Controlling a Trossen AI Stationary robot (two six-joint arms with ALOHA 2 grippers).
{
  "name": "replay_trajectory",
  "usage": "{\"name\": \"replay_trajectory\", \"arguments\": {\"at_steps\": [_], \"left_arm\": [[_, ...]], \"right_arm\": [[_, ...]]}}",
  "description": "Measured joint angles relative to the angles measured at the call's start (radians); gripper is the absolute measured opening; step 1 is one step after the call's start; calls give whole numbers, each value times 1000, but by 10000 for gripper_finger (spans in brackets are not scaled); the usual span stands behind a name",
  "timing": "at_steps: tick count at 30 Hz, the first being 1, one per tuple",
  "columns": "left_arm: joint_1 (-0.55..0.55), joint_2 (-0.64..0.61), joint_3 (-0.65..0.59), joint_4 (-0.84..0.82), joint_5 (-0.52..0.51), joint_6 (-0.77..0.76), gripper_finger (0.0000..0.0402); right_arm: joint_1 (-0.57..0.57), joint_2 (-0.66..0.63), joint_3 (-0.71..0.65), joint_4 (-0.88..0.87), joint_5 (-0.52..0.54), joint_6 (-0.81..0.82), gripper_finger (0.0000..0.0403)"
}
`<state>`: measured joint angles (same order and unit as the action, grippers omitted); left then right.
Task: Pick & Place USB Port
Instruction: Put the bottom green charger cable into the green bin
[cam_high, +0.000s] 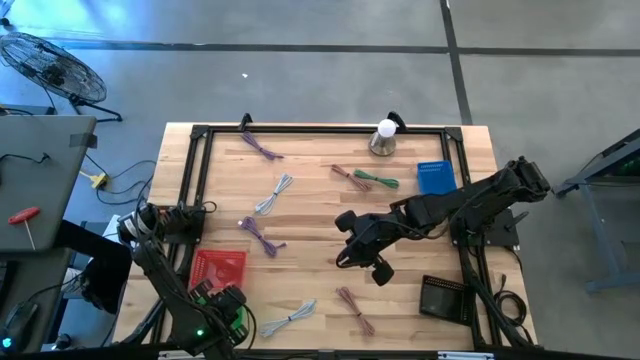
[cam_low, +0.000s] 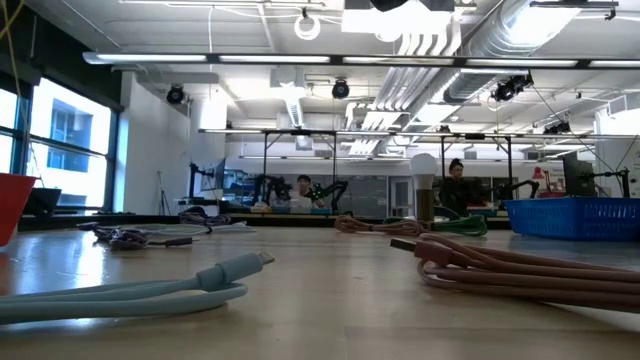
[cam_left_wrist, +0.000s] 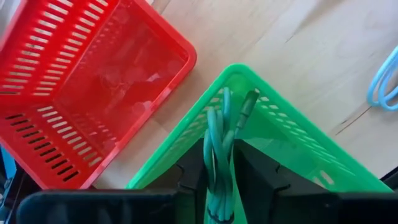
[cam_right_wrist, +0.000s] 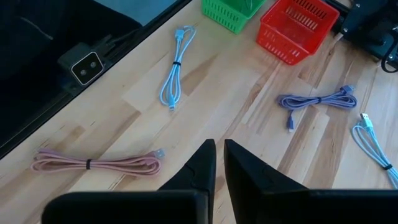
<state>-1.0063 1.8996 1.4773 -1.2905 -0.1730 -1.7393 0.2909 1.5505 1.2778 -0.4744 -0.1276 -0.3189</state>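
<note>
The left gripper (cam_left_wrist: 219, 186) is clenched on a bundled green cable (cam_left_wrist: 217, 146), pinched between its two dark fingers and hanging directly over the green basket (cam_left_wrist: 280, 134). The hold appears deliberate: the bundle is carried coiled and end-down so that it can drop inside the basket walls, not across the rim. In my judgement this is the placing stage, with release not yet made.

Taking the green basket as landmark, the red basket (cam_left_wrist: 87, 87) stands just beside it, corner to corner, and looks empty. A light blue cable (cam_right_wrist: 175, 62) lies on the wood near the green basket, on the side away from the red one.

The right gripper (cam_right_wrist: 219, 163) hovers over the middle of the table (cam_high: 320, 200), well apart from the green basket, its fingers nearly together and grasping nothing. A pink cable (cam_right_wrist: 96, 163) lies near it.

Count of baskets, overhead: four, namely green, red, black, and a blue basket (cam_high: 435, 177) far across the table from the green one.

Count of cables, overhead: eight visible, namely the held green one; one more green (cam_high: 377, 180); two purple (cam_high: 262, 146) (cam_high: 262, 236); two pink besides, (cam_high: 351, 176) and (cam_high: 356, 310); two pale blue-grey (cam_high: 273, 194) (cam_high: 290, 318). A lamp bulb (cam_high: 384, 136) stands beside the blue basket.
</note>
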Motion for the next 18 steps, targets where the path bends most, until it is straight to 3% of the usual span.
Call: {"name": "replay_trajectory", "arguments": {"at_steps": [11,18], "left_arm": [[70,-65,1,-36,89,68,74],[94,-134,2,58,7,70,74]], "right_arm": [[25,0,0,3,-14,-27,27],[34,0,0,-18,-14,-27,26]]}}
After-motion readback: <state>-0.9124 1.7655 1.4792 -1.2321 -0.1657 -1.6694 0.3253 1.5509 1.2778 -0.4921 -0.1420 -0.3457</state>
